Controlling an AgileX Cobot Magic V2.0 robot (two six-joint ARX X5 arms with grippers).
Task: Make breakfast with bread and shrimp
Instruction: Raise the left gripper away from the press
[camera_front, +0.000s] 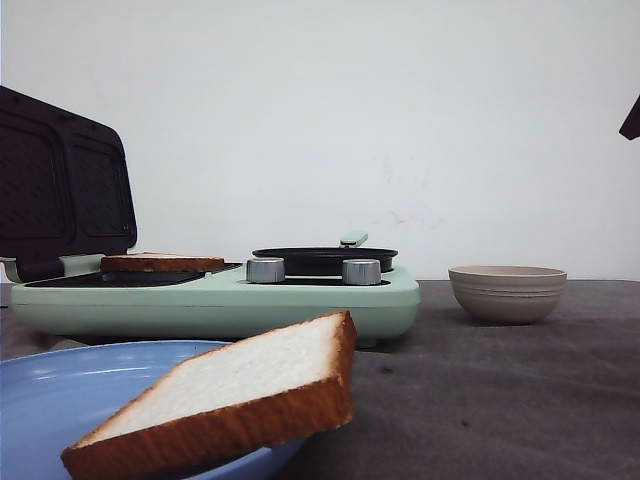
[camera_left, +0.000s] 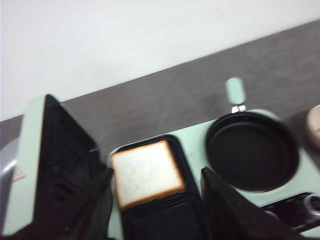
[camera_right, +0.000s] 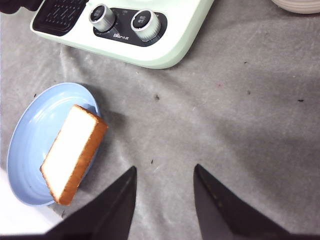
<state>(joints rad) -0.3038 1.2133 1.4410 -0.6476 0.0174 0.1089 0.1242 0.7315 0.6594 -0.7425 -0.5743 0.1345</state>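
Observation:
One bread slice (camera_front: 162, 262) lies flat on the dark grill plate of the mint-green breakfast maker (camera_front: 215, 300); it shows in the left wrist view (camera_left: 146, 172). The second slice (camera_front: 235, 395) leans on the rim of the blue plate (camera_front: 60, 395), also in the right wrist view (camera_right: 72, 152). My left gripper (camera_left: 156, 172) is open and empty, above the grill slice. My right gripper (camera_right: 165, 170) is open and empty over bare cloth, beside the plate. No shrimp shows; the beige bowl's (camera_front: 507, 292) inside is hidden.
The maker's hinged lid (camera_front: 62, 185) stands open at the left. A round black pan (camera_left: 252, 150) with a mint handle sits on the maker's right half. Two silver knobs (camera_front: 265, 270) face front. Grey cloth (camera_right: 240, 125) covers the table.

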